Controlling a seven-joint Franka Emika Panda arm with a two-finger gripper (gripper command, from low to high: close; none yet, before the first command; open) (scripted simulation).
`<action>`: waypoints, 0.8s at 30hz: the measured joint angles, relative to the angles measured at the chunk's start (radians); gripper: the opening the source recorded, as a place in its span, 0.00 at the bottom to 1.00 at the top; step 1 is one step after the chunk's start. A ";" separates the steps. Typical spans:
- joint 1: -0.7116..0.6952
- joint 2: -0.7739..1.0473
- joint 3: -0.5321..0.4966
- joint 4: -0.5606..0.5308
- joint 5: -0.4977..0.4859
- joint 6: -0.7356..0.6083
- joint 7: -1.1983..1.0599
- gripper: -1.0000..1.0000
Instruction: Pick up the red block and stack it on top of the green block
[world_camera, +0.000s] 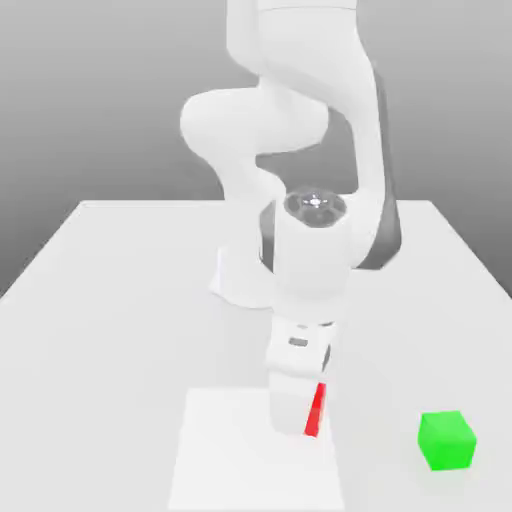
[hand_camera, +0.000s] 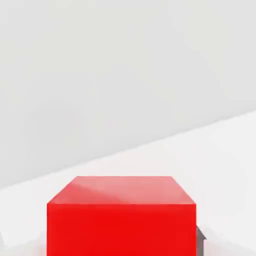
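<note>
Exterior view shows my pincer (world_camera: 304, 428) pointing down over the white square (world_camera: 225, 460) on the pale table (world_camera: 100, 350), pinching the red block (world_camera: 316, 411), which peeks out as a bright strip beside my fingertip. I cannot tell whether the block touches the square. Toward the exterior view's right, well apart from my grip, the green block (world_camera: 446, 441) sits on the table.
</note>
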 joint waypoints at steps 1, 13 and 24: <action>0.004 -0.008 -0.006 -0.001 -0.005 -0.006 0.003 0.00; 0.019 -0.243 -0.063 -0.006 -0.176 -0.233 0.128 0.00; 0.177 -0.052 0.143 0.297 -0.184 -0.347 0.140 0.00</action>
